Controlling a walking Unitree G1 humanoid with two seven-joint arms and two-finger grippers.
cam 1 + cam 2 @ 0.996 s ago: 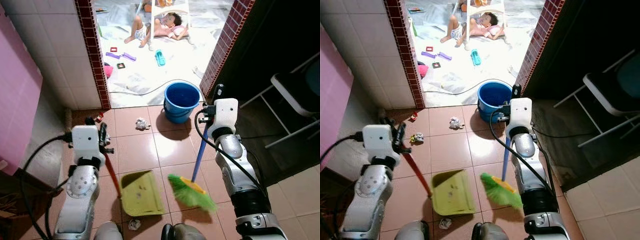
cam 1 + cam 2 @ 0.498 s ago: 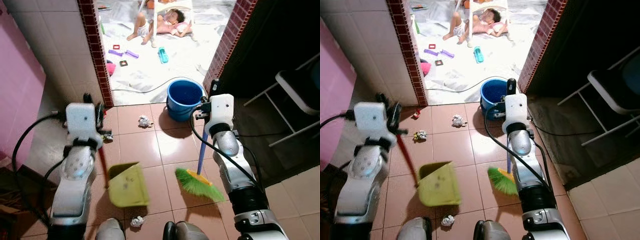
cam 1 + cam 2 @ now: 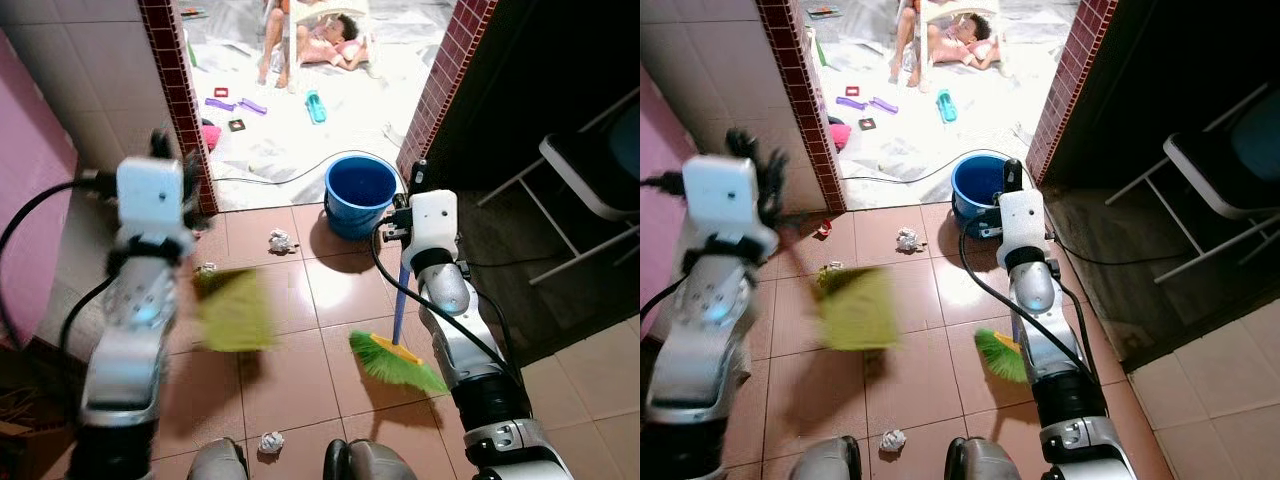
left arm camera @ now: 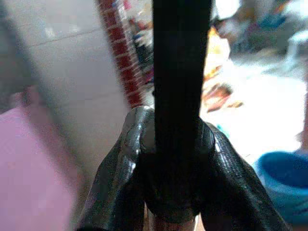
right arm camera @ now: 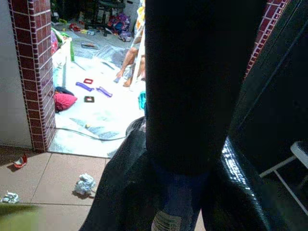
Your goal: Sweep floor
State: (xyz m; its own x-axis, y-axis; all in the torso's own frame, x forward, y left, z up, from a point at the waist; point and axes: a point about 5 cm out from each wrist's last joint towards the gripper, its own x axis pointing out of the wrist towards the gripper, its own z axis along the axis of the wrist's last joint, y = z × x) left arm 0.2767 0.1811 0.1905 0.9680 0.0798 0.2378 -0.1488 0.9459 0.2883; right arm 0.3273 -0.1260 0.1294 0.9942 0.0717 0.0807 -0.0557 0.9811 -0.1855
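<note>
- Brown floor tiles (image 3: 300, 370) run to a brick-edged doorway.
- One right gripper (image 5: 175, 192) is clamped on one blue-handled broom (image 3: 395, 355), bristles on the floor.
- One left gripper (image 4: 168, 159) grips a dark handle; one blurred green dustpan (image 3: 235, 312) is lifted.
- Two paper wads (image 3: 281, 241) (image 3: 269, 442); one blue bucket (image 3: 361, 195).

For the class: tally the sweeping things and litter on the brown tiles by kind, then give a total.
Broom: 1
Dustpan: 1
Bucket: 1
Litter: 4, namely far wad, near wad, red scrap, wrapper
Total: 7
</note>
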